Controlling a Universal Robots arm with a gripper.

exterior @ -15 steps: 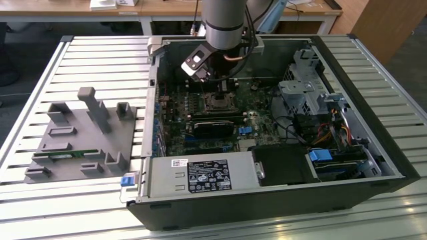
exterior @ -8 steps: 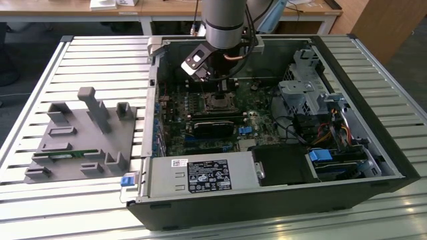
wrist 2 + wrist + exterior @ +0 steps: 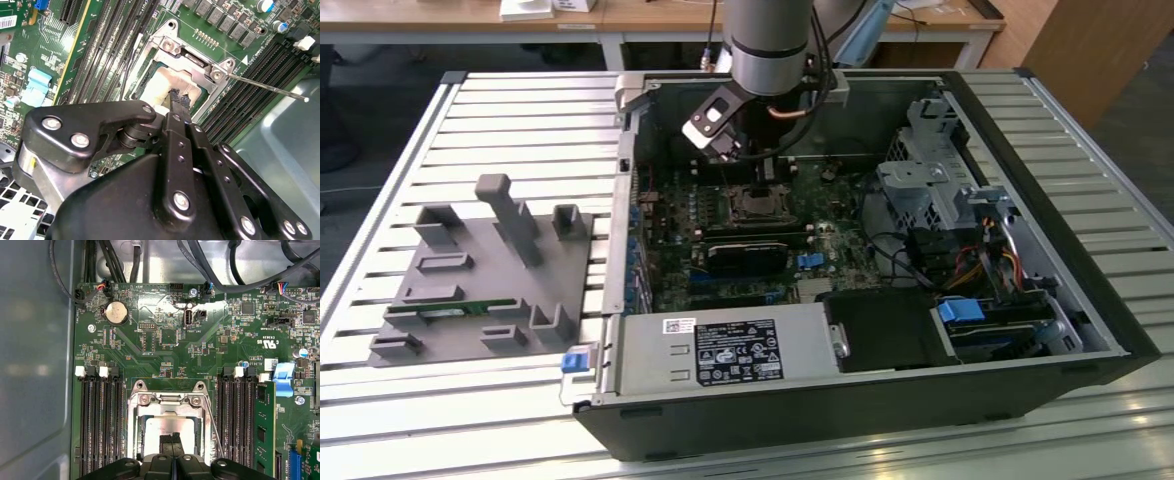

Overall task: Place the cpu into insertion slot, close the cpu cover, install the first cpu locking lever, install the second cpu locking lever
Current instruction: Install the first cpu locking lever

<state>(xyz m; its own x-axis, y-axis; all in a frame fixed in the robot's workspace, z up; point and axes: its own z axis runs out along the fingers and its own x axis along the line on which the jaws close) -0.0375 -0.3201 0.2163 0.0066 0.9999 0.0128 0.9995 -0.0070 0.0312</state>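
Note:
The cpu [image 3: 152, 432] lies in its socket on the green motherboard, its dull pale top showing through the square opening of the cpu cover [image 3: 170, 401]. The silvery cover [image 3: 197, 61] lies flat over the cpu [image 3: 159, 82]. My gripper [image 3: 172, 444] is shut, with its black fingertips [image 3: 176, 100] together right over the chip's top and nothing seen between them. A thin metal locking lever [image 3: 265, 86] sticks out free from one corner of the socket; it also shows beside the socket [image 3: 216, 437]. In the exterior view the arm [image 3: 771, 45] reaches down into the case above the socket [image 3: 755, 207].
Black memory slots [image 3: 100, 425] flank the socket on both sides, with a green module [image 3: 264, 430] in one. Cables [image 3: 235, 265] run along the case wall. A power supply [image 3: 727, 352] and drive cage [image 3: 927, 190] fill the case. A grey fixture [image 3: 487, 275] sits on the exterior view's left.

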